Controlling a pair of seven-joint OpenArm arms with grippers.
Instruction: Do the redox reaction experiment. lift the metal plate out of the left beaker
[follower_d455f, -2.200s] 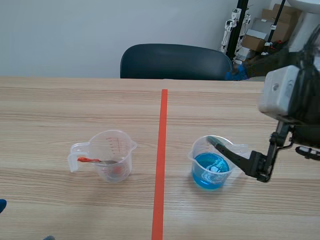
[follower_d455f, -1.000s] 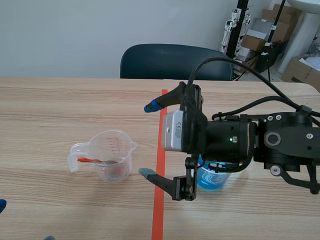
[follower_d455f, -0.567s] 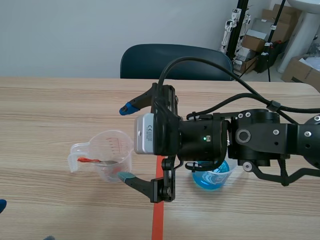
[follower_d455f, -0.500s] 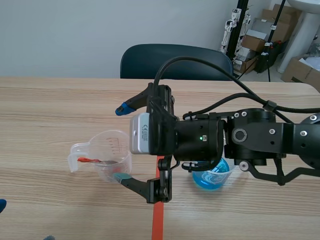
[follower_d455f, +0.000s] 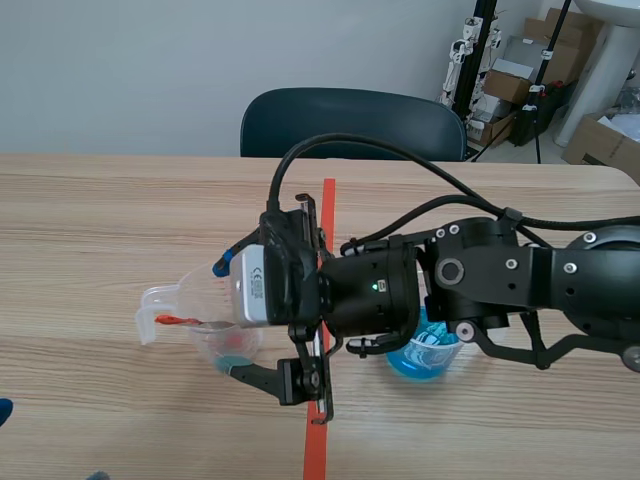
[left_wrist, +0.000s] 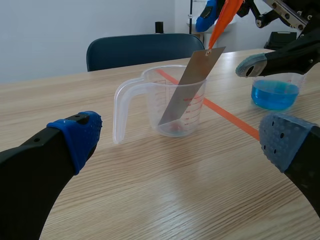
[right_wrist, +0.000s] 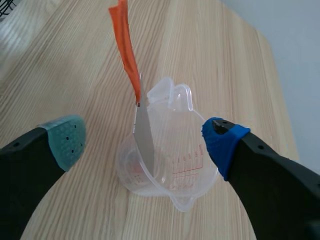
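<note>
Right end effector (follower_d455f: 227, 316) wide open, straddling left beaker (follower_d455f: 195, 295) lower left of centre. Might clip rim and tip it, or pinch orange tag (right_wrist: 127, 55), dropping metal plate (right_wrist: 145, 142).

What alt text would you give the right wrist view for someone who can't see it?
The right arm's open claw hangs over a clear beaker; a metal plate with an orange strip leans inside it, on a wooden table.

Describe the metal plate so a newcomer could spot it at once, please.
On the wooden table, a clear beaker stands beside the orange-red line. The metal plate leans inside it, a thin grey strip with an orange tag; the other beaker holds blue liquid.
</note>
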